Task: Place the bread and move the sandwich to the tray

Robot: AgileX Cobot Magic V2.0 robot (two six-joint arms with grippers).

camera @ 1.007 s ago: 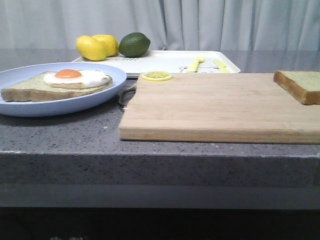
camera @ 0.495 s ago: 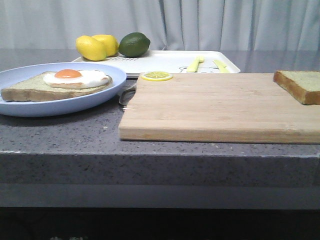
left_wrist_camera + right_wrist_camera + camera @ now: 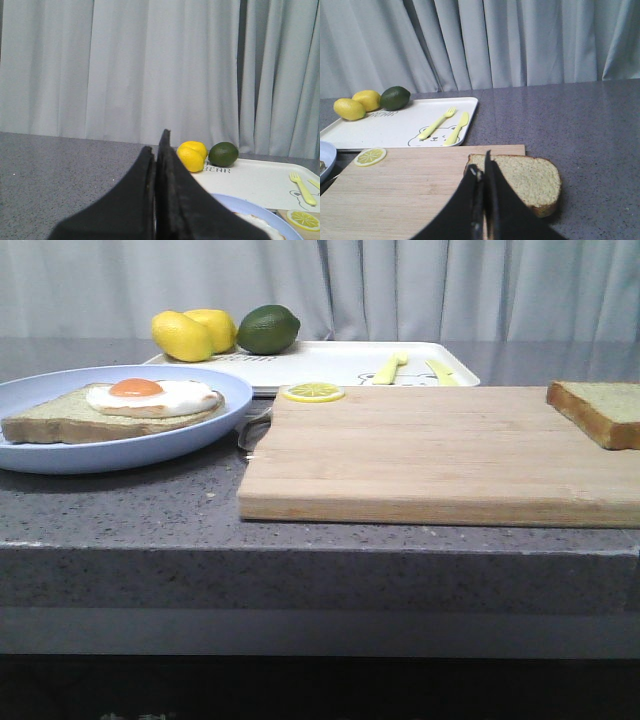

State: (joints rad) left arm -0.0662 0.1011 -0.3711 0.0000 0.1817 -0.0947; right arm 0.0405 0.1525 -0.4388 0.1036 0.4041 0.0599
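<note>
The bread [image 3: 602, 410] lies on the far right end of the wooden cutting board [image 3: 440, 455]; it also shows in the right wrist view [image 3: 527, 181]. A flatter slice topped with a fried egg [image 3: 150, 395] lies on the round pale blue plate [image 3: 60, 455] at the left. The white tray [image 3: 340, 365] stands behind the board and shows in the wrist views too [image 3: 395, 127] [image 3: 255, 180]. My right gripper [image 3: 482, 167] is shut and empty, near the bread. My left gripper [image 3: 156, 145] is shut and empty, beside the plate [image 3: 260, 215]. Neither gripper shows in the front view.
Two lemons [image 3: 192, 333] and an avocado [image 3: 268, 328] sit at the tray's back left corner. A yellow fork [image 3: 390, 368] and knife [image 3: 440, 371] lie on the tray's right part. A lemon slice [image 3: 312, 392] lies on the board's far left corner. Grey curtains hang behind the counter.
</note>
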